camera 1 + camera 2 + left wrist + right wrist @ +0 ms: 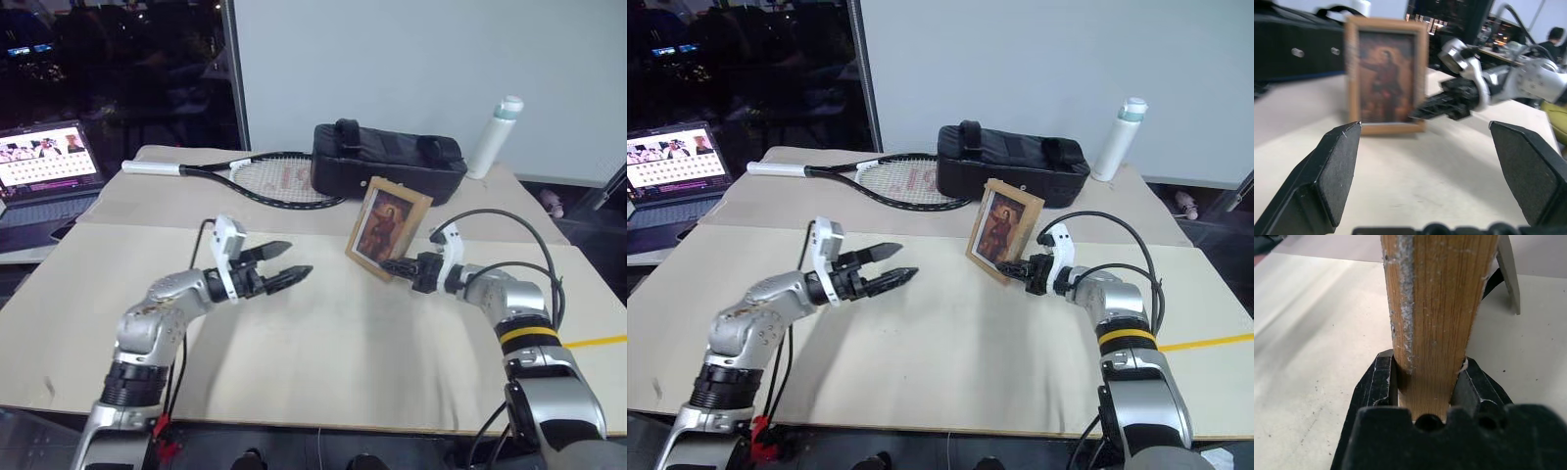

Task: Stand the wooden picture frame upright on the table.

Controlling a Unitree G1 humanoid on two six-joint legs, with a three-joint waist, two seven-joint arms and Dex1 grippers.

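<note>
Right wrist view shows the wooden picture frame [1437, 318] clamped at its lower edge by your right gripper [404, 266], upright on the table [323, 343] before the black bag [387, 162]. Left gripper [284, 262] hovers nearby, fingers spread, empty. Placing looks nearly done; next, check the easel leg bears, then let go gently.

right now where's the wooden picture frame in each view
Left eye view: wooden picture frame, right of centre, before the black bag.
Right eye view: centre-right, same bag behind.
Left wrist view: upper left of centre.
Right wrist view: its edge, top centre, between the right gripper fingers.
Shared landmark: the bag.
</note>
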